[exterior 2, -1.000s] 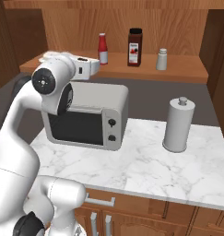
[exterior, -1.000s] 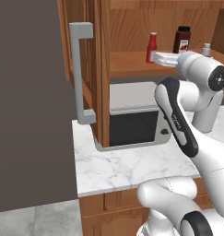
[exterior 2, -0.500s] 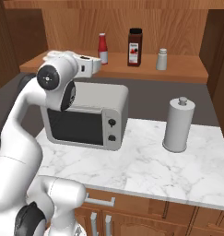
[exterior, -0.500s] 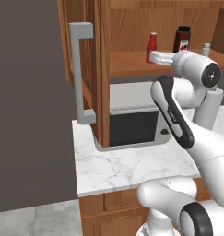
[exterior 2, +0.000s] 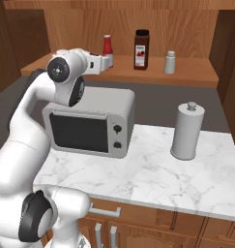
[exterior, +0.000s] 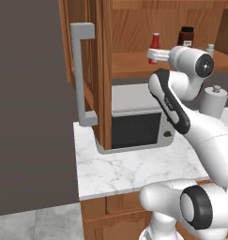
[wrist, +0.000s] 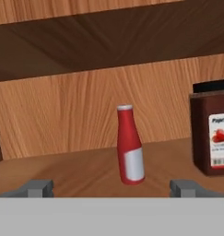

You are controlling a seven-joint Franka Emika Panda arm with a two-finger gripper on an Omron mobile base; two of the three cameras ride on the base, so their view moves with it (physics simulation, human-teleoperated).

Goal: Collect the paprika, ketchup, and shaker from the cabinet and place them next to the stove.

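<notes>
— What sort of place?
— A kitchen, rendered rather than filmed: marble counter (exterior 2: 153,179), grey microwave (exterior 2: 92,123), warm wooden cabinet (exterior: 103,70) standing open.
— Anything else?
— Ketchup (exterior 2: 108,46), paprika (exterior 2: 141,43), shaker (exterior 2: 170,62) on the shelf (drawer fronts (exterior 2: 138,225) below).

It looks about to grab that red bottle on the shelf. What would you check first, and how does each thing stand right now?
1. Cabinet door swung open, shelf reachable: ok.
2. End effector open wide enough for the bottle: ok.
3. Ketchup centred between the fingertips in the hand view: ok.
4. Ketchup upright: ok, perhaps leaning slightly.
5. Paprika clear of the approach, standing apart to the ketchup's right: ok.
6. Fingers already alongside the bottle: not ok, it stands ahead of them.
</notes>
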